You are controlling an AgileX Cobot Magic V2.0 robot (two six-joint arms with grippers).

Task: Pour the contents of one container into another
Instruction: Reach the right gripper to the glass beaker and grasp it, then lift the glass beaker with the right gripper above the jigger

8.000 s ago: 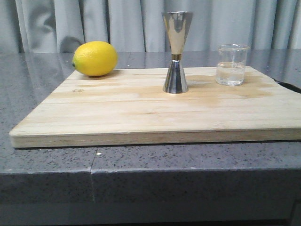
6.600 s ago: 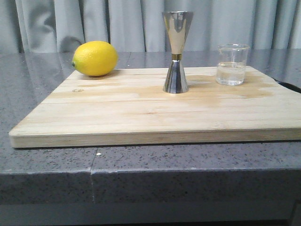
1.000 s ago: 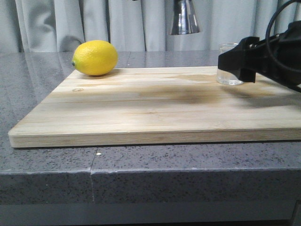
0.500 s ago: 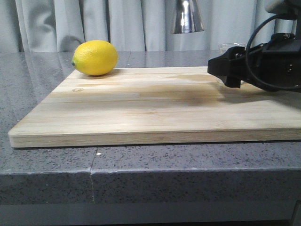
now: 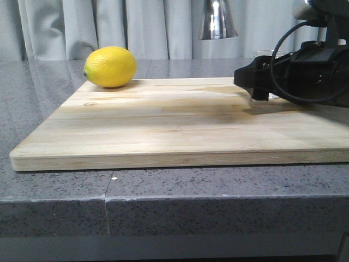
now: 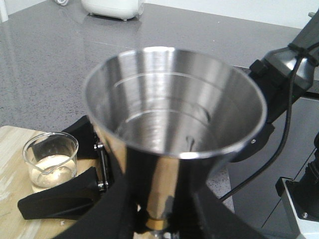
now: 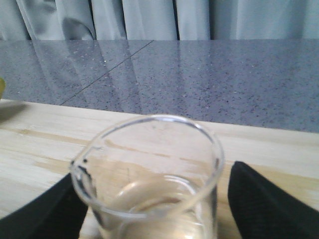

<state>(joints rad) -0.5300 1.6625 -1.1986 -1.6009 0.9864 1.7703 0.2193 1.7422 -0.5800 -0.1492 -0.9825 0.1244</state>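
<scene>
Right now I see the tall shiny steel hourglass jigger (image 6: 172,139) held upright in my left gripper (image 6: 154,226), whose jaws are clamped at its gold-banded waist; in the front view its lower cone hangs high above the pale wooden cutting board (image 5: 163,128). My right gripper (image 7: 154,204) has its black fingers (image 7: 264,204) spread on either side of the small clear glass beaker (image 7: 149,174), which stands between them on the board with a little clear liquid in it. I cannot tell whether the pads touch the glass. A yellow lemon (image 5: 110,67) sits at the board's far corner, well apart from both grippers.
</scene>
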